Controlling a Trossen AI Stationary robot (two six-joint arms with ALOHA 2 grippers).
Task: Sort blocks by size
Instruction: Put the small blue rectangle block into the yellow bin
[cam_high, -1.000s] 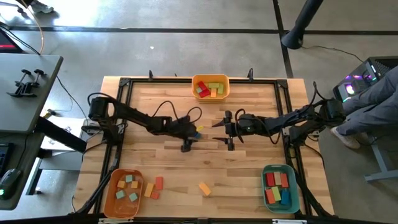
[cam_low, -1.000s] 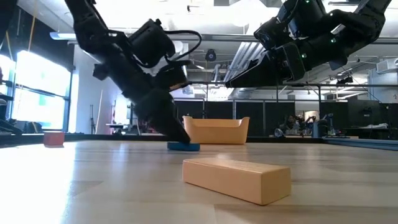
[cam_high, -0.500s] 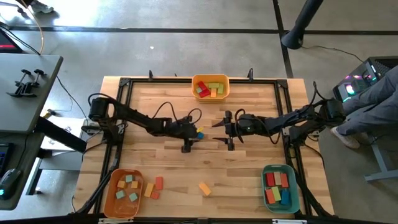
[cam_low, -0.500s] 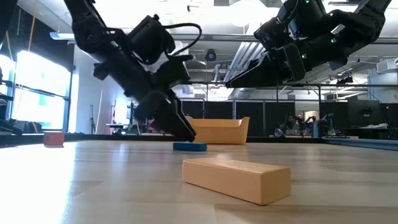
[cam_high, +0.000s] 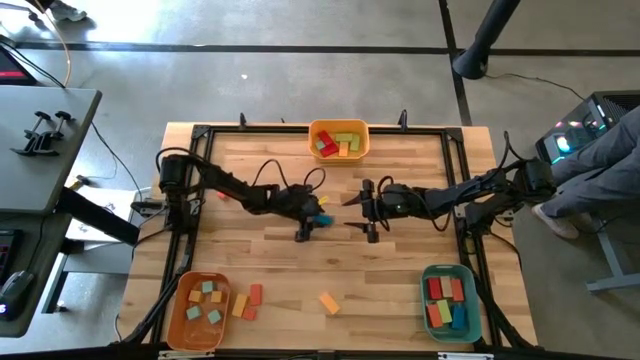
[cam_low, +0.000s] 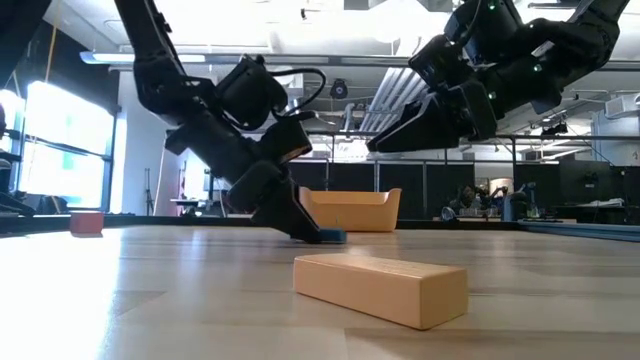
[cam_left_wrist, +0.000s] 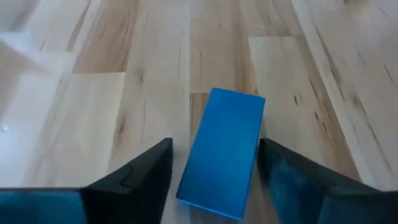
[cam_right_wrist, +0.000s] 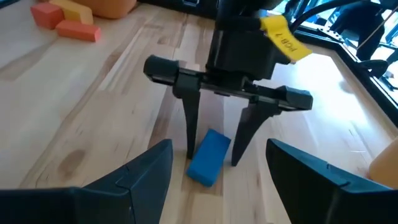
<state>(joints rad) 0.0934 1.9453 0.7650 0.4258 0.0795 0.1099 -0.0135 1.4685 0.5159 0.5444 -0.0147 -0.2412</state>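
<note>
Blocks sit in three bins and loose on a wooden desk (cam_high: 250, 260). From above, a yellow bin (cam_high: 339, 140) at the middle of the far edge holds red, green and orange blocks. An orange bin (cam_high: 196, 311) fills the near left corner and a teal bin (cam_high: 448, 302) the near right corner, each with several blocks. Orange and red blocks (cam_high: 247, 299) lie just beside the orange bin, and one orange block (cam_high: 329, 303) lies near the middle of the near edge. A blue block (cam_high: 322, 218) lies at the desk's centre. The left gripper (cam_high: 317, 218) is over it, and the right gripper (cam_high: 352, 212) waits near it, open and holding nothing.

From desk height, the left gripper (cam_low: 312, 232) reaches down to the blue block (cam_low: 333, 236), and the orange block (cam_low: 381, 287) lies closest to the camera.

The left wrist camera shows the blue block (cam_left_wrist: 222, 151) lying flat between the open fingers (cam_left_wrist: 134, 180), which straddle it without clearly touching.

The right wrist camera shows the left gripper (cam_right_wrist: 214, 154) standing astride the blue block (cam_right_wrist: 208, 157).
</note>
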